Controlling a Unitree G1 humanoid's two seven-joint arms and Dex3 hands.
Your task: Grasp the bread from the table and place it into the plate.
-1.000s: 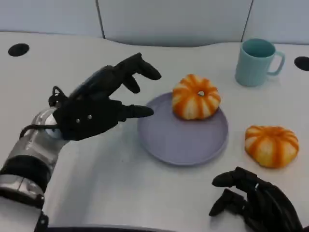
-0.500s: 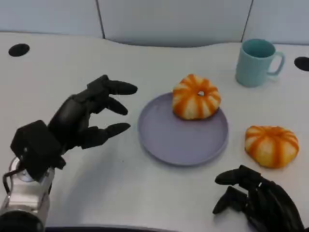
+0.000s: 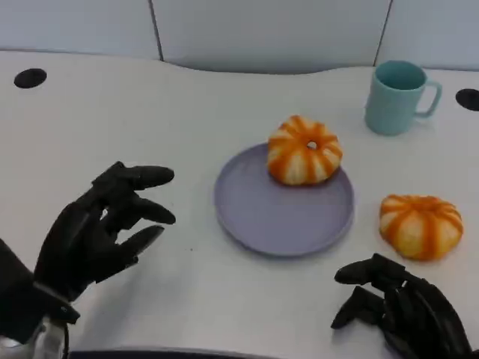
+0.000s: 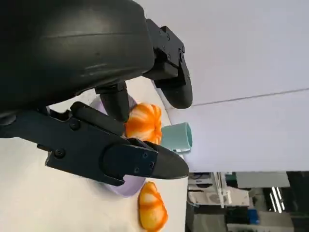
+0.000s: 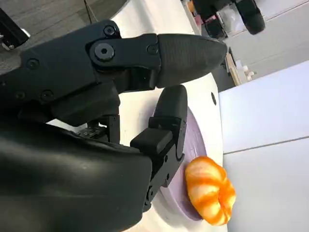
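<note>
Right hand (image 3: 400, 310): lowest and nearest in the head view, at the near right edge of the table (image 3: 112, 112); fingers loosely curled and apart, holding nothing; it sits just short of the loose bun.
Left hand (image 3: 93, 232): at the near left of the head view, well apart from the plate; fingers spread and pointing toward the plate, nothing held.
Left hand's fingers (image 4: 120, 154): in the left wrist view they reach out over the white table with clear gaps between them, touching nothing.
Right hand's fingers (image 5: 169, 121): in the right wrist view they are parted and grip nothing, with the plate's edge and the bun on it showing past them.
Loose bun (image 3: 420, 224): an orange-and-cream striped bread, shaped like a small pumpkin; it lies on the bare table just beside the plate's right rim, not touching it, between the right hand and the mug.
Plate (image 3: 262, 217): round, pale purple, flat at the middle of the table.
Bun on the plate (image 3: 304, 149): a second striped bread of the same kind, resting on the far part of the plate near its rim.
Mug (image 3: 398, 96): light teal, upright, handle to the right, at the far right of the table, well apart from the plate.
Holes in the table (image 3: 30, 77): dark round openings at the far left and far right edges.
</note>
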